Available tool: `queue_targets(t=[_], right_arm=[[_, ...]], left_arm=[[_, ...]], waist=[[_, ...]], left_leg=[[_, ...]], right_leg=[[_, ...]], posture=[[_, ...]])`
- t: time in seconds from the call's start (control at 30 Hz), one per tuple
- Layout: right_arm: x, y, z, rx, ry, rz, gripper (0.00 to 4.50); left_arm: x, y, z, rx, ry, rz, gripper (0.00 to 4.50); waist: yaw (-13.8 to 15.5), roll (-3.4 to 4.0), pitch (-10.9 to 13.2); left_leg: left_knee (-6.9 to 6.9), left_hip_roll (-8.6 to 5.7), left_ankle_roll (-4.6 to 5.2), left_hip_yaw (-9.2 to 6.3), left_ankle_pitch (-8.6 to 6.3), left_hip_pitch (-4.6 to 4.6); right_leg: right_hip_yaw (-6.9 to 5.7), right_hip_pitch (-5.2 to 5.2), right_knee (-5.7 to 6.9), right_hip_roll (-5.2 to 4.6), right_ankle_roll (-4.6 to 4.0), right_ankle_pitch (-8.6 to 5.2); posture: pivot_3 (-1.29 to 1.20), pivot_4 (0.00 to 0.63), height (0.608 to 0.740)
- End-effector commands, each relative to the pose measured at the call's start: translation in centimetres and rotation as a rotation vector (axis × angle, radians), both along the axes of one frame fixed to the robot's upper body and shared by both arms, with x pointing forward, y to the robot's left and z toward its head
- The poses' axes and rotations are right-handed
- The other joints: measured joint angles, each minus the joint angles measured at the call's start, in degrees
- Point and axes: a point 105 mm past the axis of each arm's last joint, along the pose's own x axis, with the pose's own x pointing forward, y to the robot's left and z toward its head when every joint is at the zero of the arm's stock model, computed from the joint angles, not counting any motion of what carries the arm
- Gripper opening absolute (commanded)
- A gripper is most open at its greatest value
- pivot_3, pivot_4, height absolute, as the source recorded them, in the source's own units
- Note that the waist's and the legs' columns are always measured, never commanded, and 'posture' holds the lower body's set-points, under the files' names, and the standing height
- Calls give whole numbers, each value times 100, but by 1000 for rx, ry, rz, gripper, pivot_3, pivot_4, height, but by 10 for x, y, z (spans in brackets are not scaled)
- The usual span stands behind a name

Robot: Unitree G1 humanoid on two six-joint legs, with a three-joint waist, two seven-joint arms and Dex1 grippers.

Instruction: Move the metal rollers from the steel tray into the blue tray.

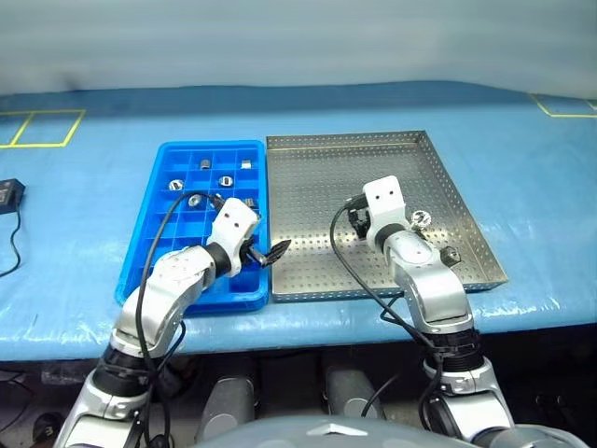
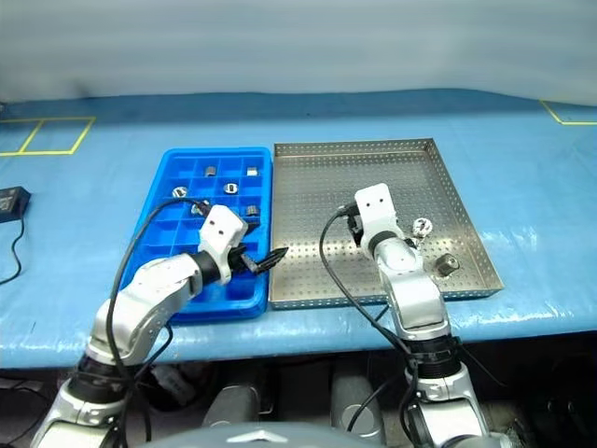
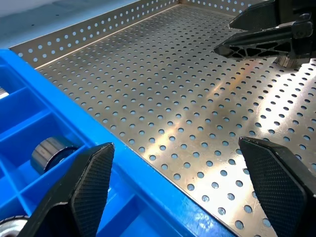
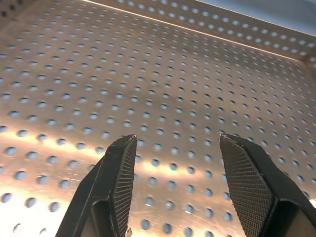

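Centre-left of frame: blue tray (image 1: pixel 149 224) holds several rollers (image 1: pixel 226 181). Left gripper (image 1: pixel 266 254), jaws spread and empty, straddles its seam with the steel tray (image 1: pixel 410 142). Right gripper (image 4: pixel 175 185), released and empty, over bare mesh; two rollers (image 1: pixel 422 219) lie by the right rim.

blue tray (image 1: pixel 140 245) left, touching steel tray (image 1: pixel 373 140) | metal rollers (image 1: pixel 422 219) in both

Table (image 1: pixel 522 168) w/ blue cover. Yellow tape squares (image 1: pixel 42 128) at far left edge; yellow tape corner (image 1: pixel 564 105) at far right. Black adapter (image 1: pixel 9 194) + cable (image 1: pixel 13 245) at left edge.
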Motion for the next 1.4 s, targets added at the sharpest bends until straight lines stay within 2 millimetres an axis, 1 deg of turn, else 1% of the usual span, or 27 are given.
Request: queue_targets(t=[0.03,0.17,0.2,0.33,0.43,0.63,0.77,0.87,0.9,0.93,1.0,1.2,1.3,1.4], right_arm=[[-2,-17,16,-47,-61,-67,2797],[-5,-38,9,-68,-21,-156,2797],[-6,-43,7,-47,-8,-182,2797],[-10,-51,3,23,24,-222,2797],[-13,-50,0,49,43,-219,2797],[-22,-37,-20,116,122,-200,2797],[-25,-29,-28,144,153,-180,2797],[-25,-28,-32,155,160,-188,2797],[-24,-30,-33,152,156,-196,2417],[-24,-31,-33,149,153,-202,2193],[-23,-32,-33,148,151,-203,1707],[-18,-26,-30,170,132,-179,1708],[-14,-15,-16,191,70,-125,1708],[-12,13,9,249,-20,17,1708]], left_arm=[[1,-7,9,-12,-45,-38,4406],[-2,-15,9,-24,-47,-89,4406],[-4,-18,10,-36,-48,-108,4406],[-8,-26,16,-87,-52,-171,4406],[-7,-28,17,-87,-56,-175,4406],[-3,-27,12,-72,-52,-155,4406],[-2,-27,11,-70,-50,-146,4406],[-1,-24,11,-63,-53,-136,4406],[0,-24,11,-59,-54,-132,4406],[0,-23,11,-57,-55,-129,4406],[0,-23,11,-57,-55,-127,4406],[-3,-23,9,-59,-47,-123,4406],[-4,-19,10,-59,-47,-111,4406],[-4,-3,14,-38,-65,-60,4406]], waist=[[-61,0,0],[-122,0,0],[-133,0,0],[-163,0,0],[-213,0,0],[-332,0,0],[-385,1,0],[-404,1,0],[-414,1,0],[-425,1,0],[-449,1,0],[-456,1,0],[-456,1,0],[-473,2,1]], left_leg=[[-1,0,0,0,0,0],[-4,2,0,-1,0,1],[-3,2,0,-1,0,1],[2,2,1,0,0,2],[3,3,1,-1,0,2],[2,2,3,-4,1,2],[4,2,3,-4,1,2],[8,2,3,-5,1,3],[8,2,3,-6,1,3],[8,2,3,-6,1,3],[8,2,3,-6,1,3],[7,2,3,-6,1,3],[7,2,3,-6,1,3],[6,3,3,-7,1,2]], right_leg=[[0,-1,0,0,0,0],[-1,-3,2,2,0,-1],[-1,-2,2,2,0,-1],[0,2,2,2,1,0],[0,2,4,2,1,-1],[-1,4,4,2,3,0],[0,4,4,2,5,1],[0,6,5,2,7,1],[0,6,5,2,7,2],[0,6,5,2,7,2],[0,6,5,2,7,2],[0,6,4,2,7,2],[0,6,5,2,8,2],[1,3,5,3,8,2]], posture=[[-262,150,740],[-266,150,740],[-265,150,740],[-267,150,740],[-274,150,740],[-278,150,740],[-276,150,740],[-276,150,740],[-276,150,740],[-276,150,740],[-272,150,740],[-262,150,740],[-258,150,740],[-250,150,740]])
